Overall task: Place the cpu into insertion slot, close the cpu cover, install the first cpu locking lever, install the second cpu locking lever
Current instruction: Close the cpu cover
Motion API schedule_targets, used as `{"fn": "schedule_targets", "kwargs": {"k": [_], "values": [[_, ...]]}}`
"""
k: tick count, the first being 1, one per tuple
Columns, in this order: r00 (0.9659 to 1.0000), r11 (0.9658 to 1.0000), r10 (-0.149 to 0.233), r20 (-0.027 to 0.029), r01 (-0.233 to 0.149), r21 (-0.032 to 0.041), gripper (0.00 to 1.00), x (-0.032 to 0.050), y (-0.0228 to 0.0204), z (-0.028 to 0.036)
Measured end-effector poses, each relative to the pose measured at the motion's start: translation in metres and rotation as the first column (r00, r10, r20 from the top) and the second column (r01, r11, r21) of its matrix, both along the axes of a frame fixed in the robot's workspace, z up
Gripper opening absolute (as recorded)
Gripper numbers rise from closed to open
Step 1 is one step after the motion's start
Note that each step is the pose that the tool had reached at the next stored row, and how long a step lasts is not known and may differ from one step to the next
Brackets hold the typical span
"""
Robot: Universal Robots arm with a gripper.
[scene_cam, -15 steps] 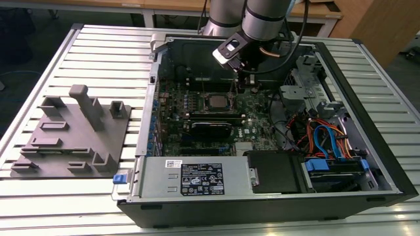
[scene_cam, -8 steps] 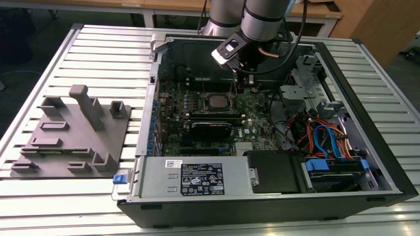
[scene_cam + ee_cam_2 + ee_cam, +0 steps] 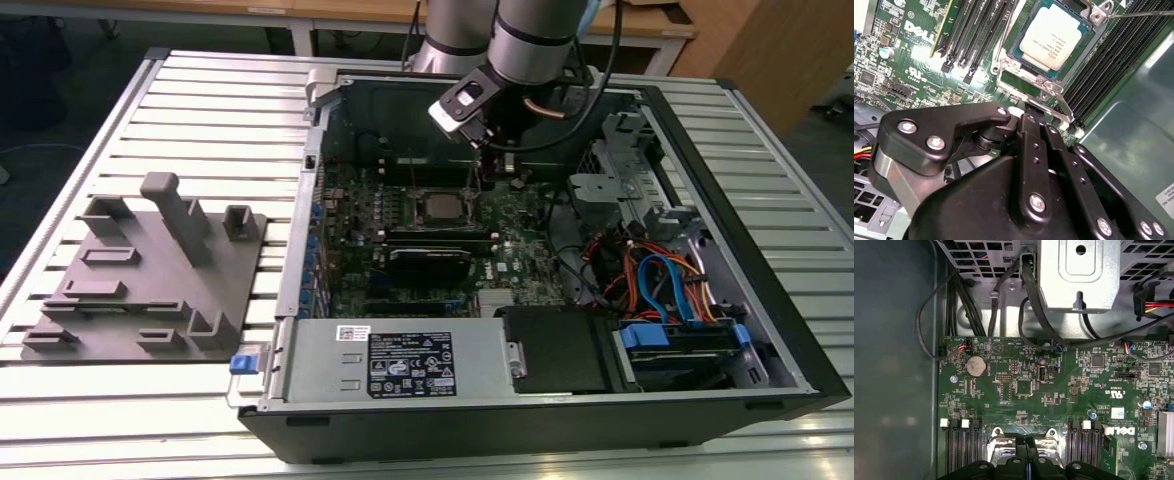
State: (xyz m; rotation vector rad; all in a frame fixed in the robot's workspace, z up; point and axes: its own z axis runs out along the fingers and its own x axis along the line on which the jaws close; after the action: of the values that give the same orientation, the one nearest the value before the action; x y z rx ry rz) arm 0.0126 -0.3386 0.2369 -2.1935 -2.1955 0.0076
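The cpu (image 3: 1053, 36), a pale silver square, lies in the insertion slot (image 3: 1015, 55) on the green board; in the exterior view the cpu (image 3: 438, 208) sits mid-board. The cpu cover (image 3: 1022, 82), a silver frame, stands raised at the socket's near side. One thin lever with a looped end (image 3: 1097, 15) runs off along the socket's far side. Another lever bar (image 3: 1058, 109) lies along the near side. My gripper (image 3: 1029, 112) is shut, its black fingertips pressed together right at that near socket edge. In the first wrist view the gripper (image 3: 1027, 444) touches the socket frame (image 3: 1004, 436).
Long memory slots (image 3: 979, 30) flank the socket on both sides. The dark case wall (image 3: 1134, 150) stands close by. A metal drive cage (image 3: 1079, 275) and black cables (image 3: 1034, 315) hang beyond the board. A grey fixture plate (image 3: 147, 280) lies on the slatted table outside the case.
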Motion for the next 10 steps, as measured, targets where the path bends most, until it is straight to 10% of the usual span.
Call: {"fn": "schedule_targets", "kwargs": {"k": [10], "values": [[1.0000,1.0000,0.000,0.0000,0.000,-0.0002,0.11,-0.0015,0.0005,-0.0012]]}}
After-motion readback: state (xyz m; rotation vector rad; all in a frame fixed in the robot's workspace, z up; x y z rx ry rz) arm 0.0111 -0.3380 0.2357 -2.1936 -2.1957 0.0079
